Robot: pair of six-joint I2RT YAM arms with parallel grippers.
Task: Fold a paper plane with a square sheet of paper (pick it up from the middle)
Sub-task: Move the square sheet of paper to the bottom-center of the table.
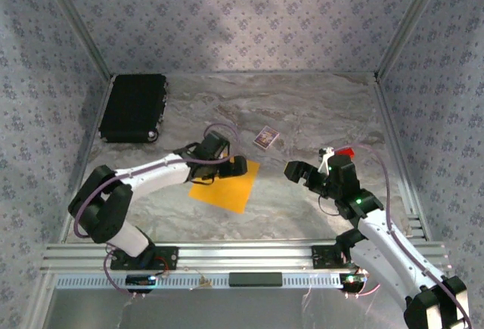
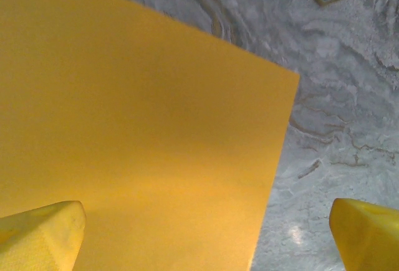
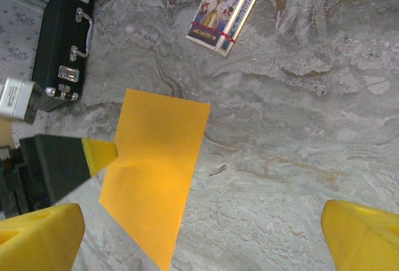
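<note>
The square sheet of paper (image 1: 224,185) lies flat and unfolded on the marble table, plain orange-yellow. My left gripper (image 1: 227,166) hovers low over the sheet's far edge, open. In the left wrist view the sheet (image 2: 137,128) spreads under the gripper (image 2: 206,240), with one yellow fingertip (image 2: 40,237) over the paper and the other over bare table. In the right wrist view the sheet (image 3: 156,177) has a left fingertip (image 3: 100,154) at its edge, beside a slight dent. My right gripper (image 1: 302,172) stands open to the right of the sheet, with table and part of the sheet showing between its fingers (image 3: 365,237).
A small purple-and-white card (image 1: 265,138) lies just beyond the sheet. A black case (image 1: 134,107) sits at the far left by the wall. A tiny red block (image 1: 345,151) is behind my right wrist. Patterned walls close in three sides.
</note>
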